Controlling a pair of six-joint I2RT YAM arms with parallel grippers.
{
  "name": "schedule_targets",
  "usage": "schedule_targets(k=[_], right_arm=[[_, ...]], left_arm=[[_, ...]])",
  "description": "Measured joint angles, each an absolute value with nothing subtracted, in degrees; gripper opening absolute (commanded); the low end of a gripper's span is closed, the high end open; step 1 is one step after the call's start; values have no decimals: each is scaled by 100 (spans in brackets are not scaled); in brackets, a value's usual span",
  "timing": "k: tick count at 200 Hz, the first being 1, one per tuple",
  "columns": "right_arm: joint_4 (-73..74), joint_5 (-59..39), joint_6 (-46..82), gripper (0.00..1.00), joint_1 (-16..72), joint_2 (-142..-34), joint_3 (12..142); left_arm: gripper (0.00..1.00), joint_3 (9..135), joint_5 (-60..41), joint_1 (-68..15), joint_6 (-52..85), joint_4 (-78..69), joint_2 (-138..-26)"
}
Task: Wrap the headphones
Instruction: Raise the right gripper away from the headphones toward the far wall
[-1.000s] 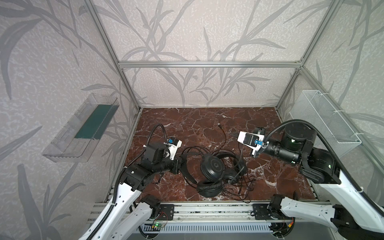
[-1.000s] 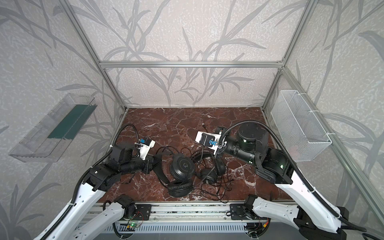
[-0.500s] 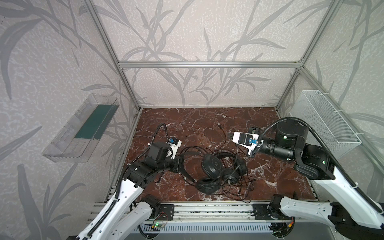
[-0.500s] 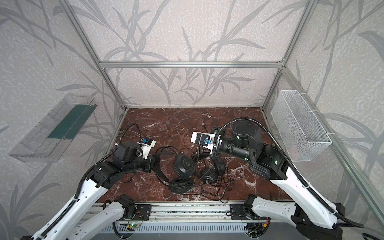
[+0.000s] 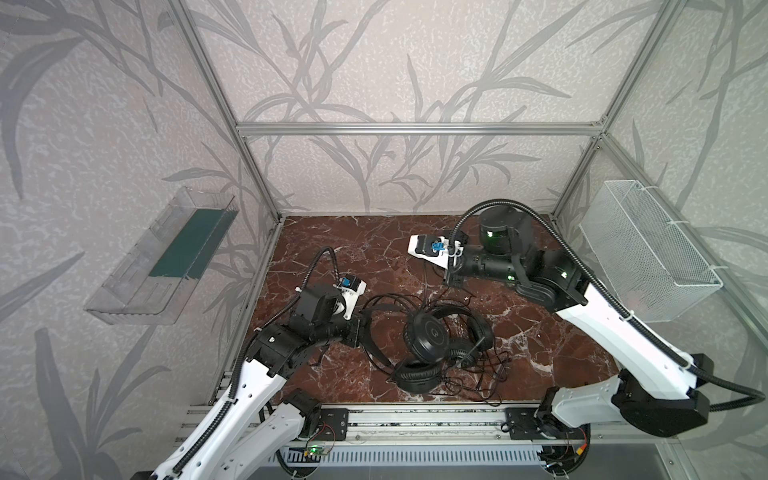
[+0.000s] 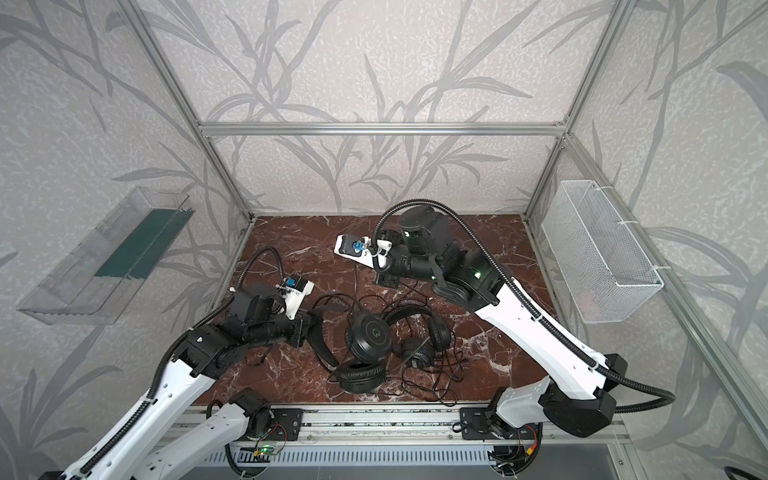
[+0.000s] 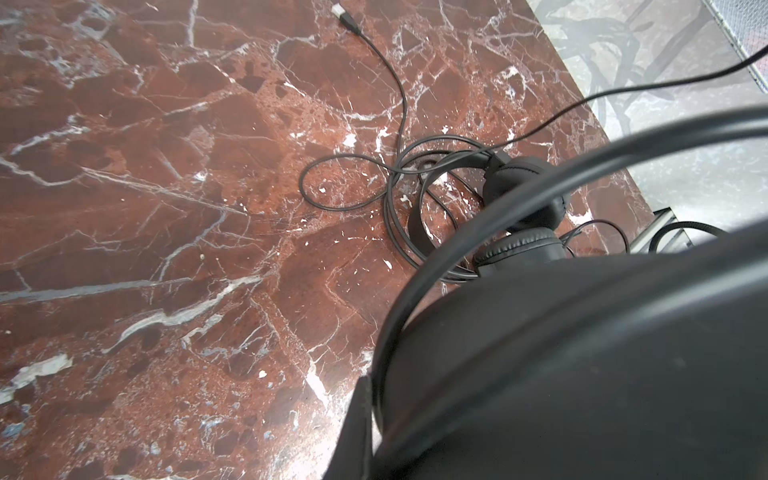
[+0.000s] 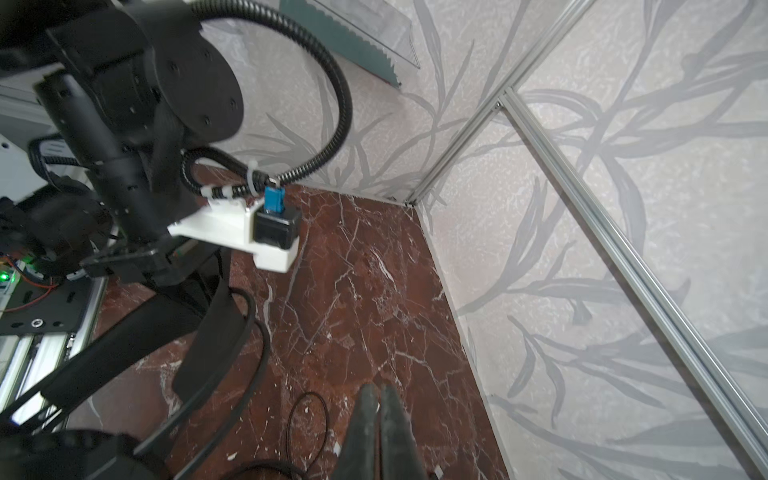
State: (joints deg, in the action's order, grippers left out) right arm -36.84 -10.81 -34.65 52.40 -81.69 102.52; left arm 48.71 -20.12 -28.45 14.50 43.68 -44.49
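Note:
Two black headphones lie tangled mid-floor in both top views. The large headset [image 5: 428, 336] [image 6: 368, 332] stands partly tipped up. My left gripper [image 5: 360, 330] [image 6: 307, 330] is shut on its wide headband [image 5: 374, 347] [image 7: 582, 374]. The small headset [image 5: 482, 332] [image 7: 523, 187] lies just right of it, amid loose cable loops [image 5: 478, 386]. One cable ends in a plug [image 7: 344, 11] on the marble. My right gripper [image 8: 379, 392] is shut with a cable between its fingers. It hangs over the back middle of the floor, under its white camera mount [image 5: 428, 249].
A white wire basket [image 5: 648, 257] hangs on the right wall. A clear plastic tray [image 5: 166, 257] hangs on the left wall. An aluminium rail [image 5: 415, 419] runs along the front edge, carrying both arm bases. Metal frame posts stand at the back corners.
My right gripper has swung left and toward the back wall. The left gripper and the large headset have hardly moved.

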Motion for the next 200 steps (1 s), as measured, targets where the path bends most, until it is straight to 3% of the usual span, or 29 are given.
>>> schedule_targets(k=[44,111,178,200], right_arm=[[-3614,-996,-3406,0,5229,-9321,11636],[-3715,-1627,-2720,0,4115,-10816,13430],[-3391,-2550,-1450,0,3046,-11323,13480],[-2947,-2926,-917,0,2718,-11316,12960]], left_arm=[[0,4873,-2161,-2899,1470,4399,-4381],[0,5196,-2418,-2915,1647,4681,-3883],[0,5872,-2189,-2919,1649,5465,-3717],[0,6200,-2097,-2919,1649,5695,-3715]])
